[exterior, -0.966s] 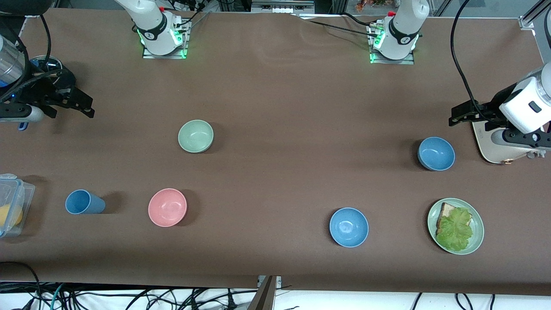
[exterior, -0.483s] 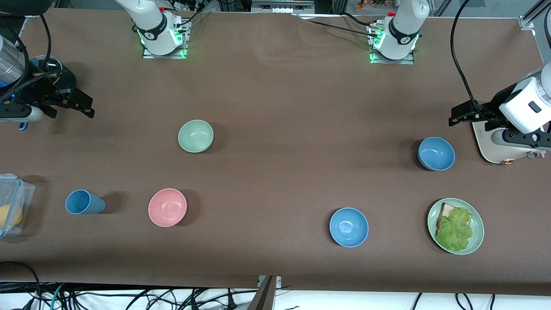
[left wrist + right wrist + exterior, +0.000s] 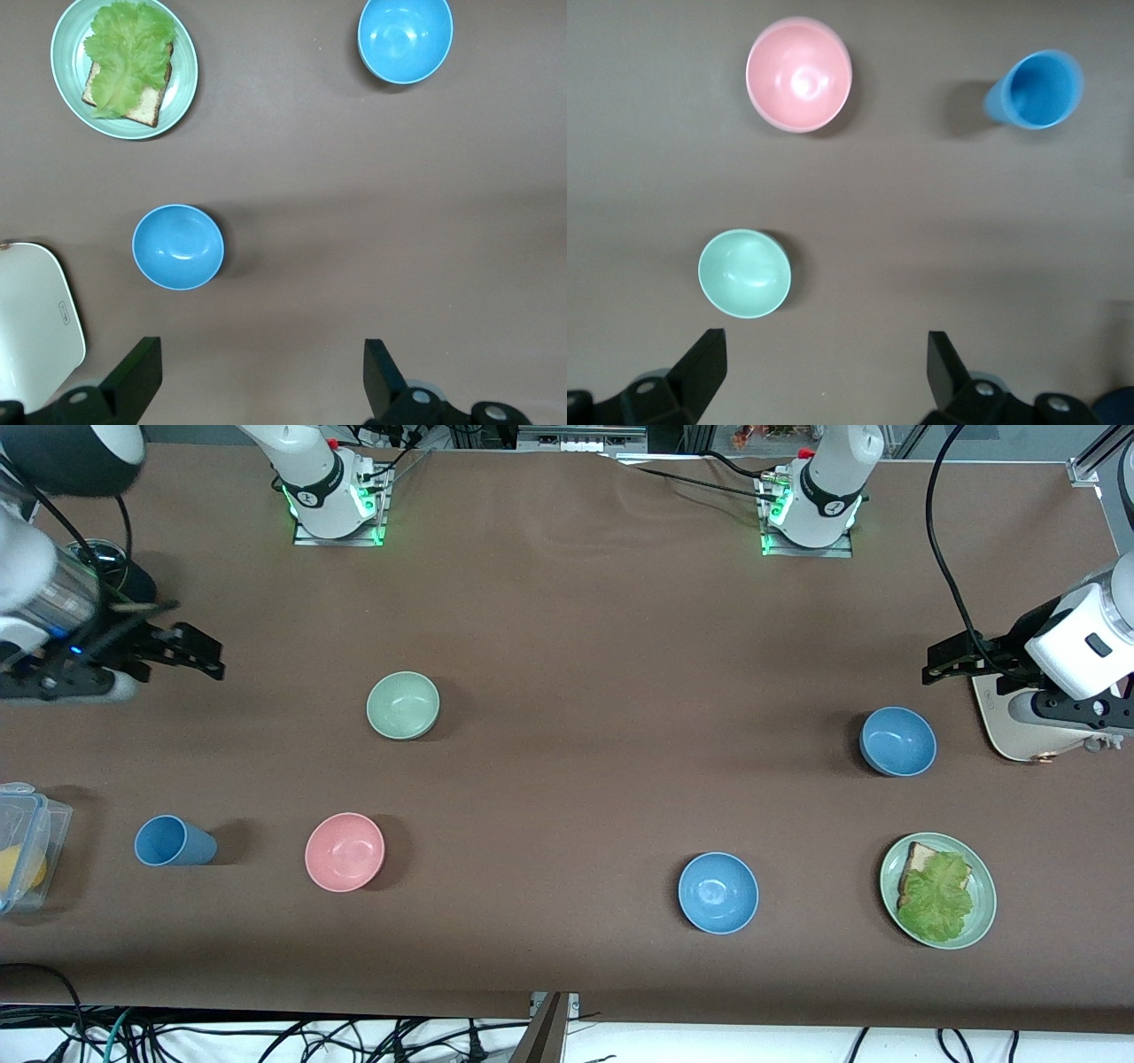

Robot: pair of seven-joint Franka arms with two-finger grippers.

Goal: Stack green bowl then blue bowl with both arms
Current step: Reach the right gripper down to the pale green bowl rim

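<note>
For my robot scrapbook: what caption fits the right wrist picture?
Open right pincer over the table, looking at green bowl, pink bowl and blue cup.

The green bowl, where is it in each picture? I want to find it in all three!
Front view: the green bowl sits on the table toward the right arm's end, farther from the camera than the pink bowl.
Right wrist view: the green bowl is in the picture, close to the open right gripper.
Left wrist view: not in it.
Shared landmark: the pink bowl shows in the front and right wrist views.
</note>
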